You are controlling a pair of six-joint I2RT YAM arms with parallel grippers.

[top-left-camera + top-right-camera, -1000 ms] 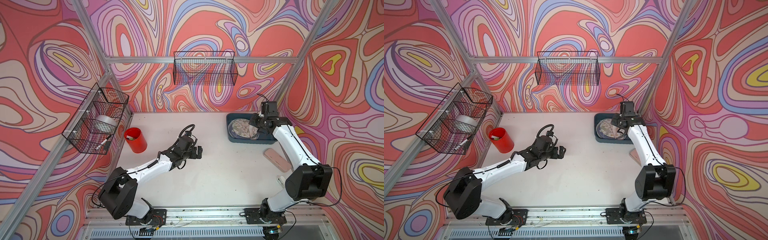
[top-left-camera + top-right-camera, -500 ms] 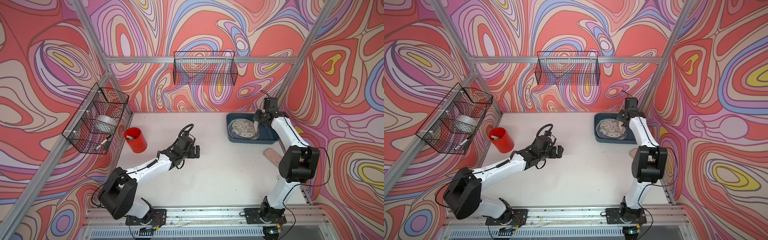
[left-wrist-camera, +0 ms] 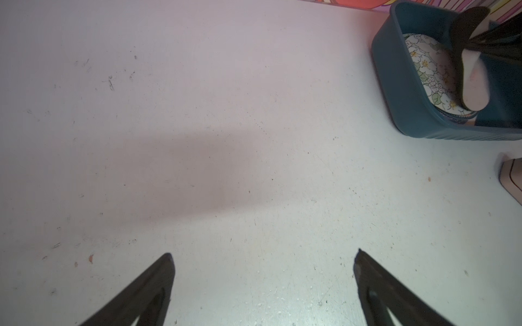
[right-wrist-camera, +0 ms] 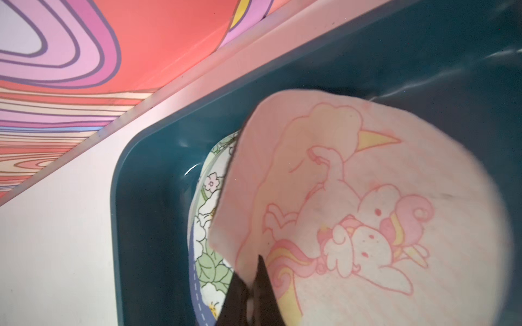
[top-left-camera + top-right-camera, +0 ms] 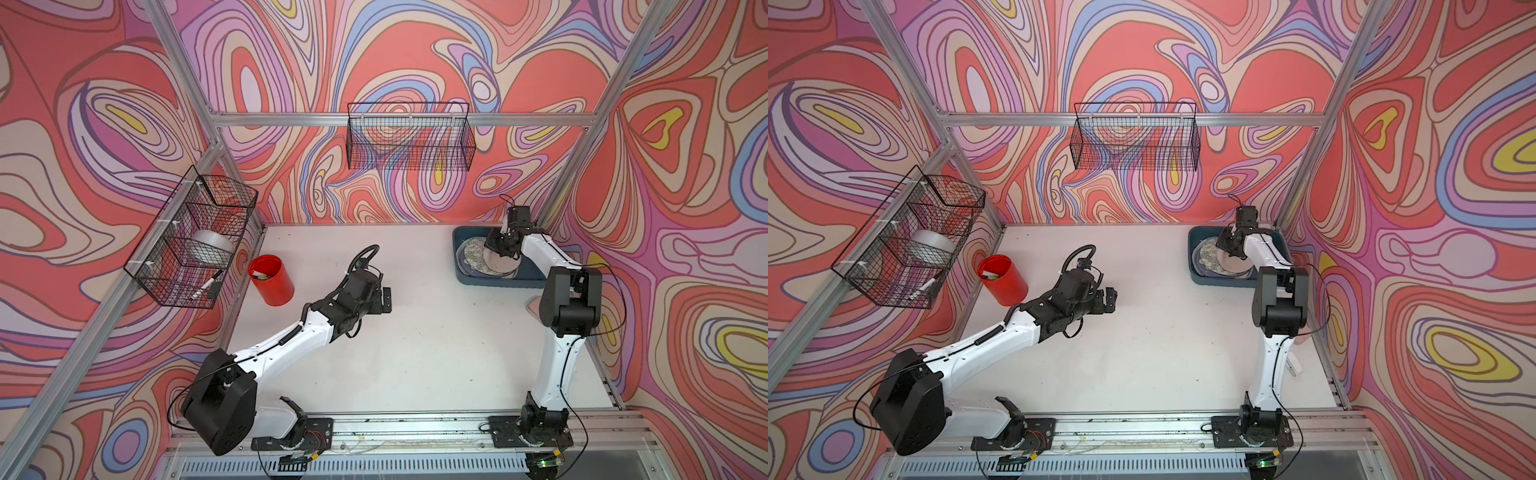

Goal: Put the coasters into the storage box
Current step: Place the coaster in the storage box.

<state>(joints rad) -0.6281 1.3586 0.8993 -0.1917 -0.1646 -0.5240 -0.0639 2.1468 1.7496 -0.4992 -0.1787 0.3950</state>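
The right gripper (image 4: 248,285) is pinched tight on the rim of a pink coaster (image 4: 367,214). It is a thin, pale round mat printed with a pink-outlined unicorn that has a pink and yellow mane and a yellow horn. The mat hangs tilted inside the storage box (image 4: 132,180), a dark teal tray with rounded corners and sloping walls. Just under it lies a flowered coaster (image 4: 207,234), white blossoms and green leaves, with a blue-edged mat showing below; whether the pink one touches them cannot be told. Seen from above, the box sits at about two o'clock on the white table (image 5: 415,357), against the back wall. An oblong thing (image 3: 512,183), pinkish and partly hidden by the right arm, lies outside the box at three o'clock. The left gripper (image 3: 262,254) is spread wide with nothing between its fingers, poised over bare table near the middle. A red cup (image 5: 274,286) stands at ten o'clock.
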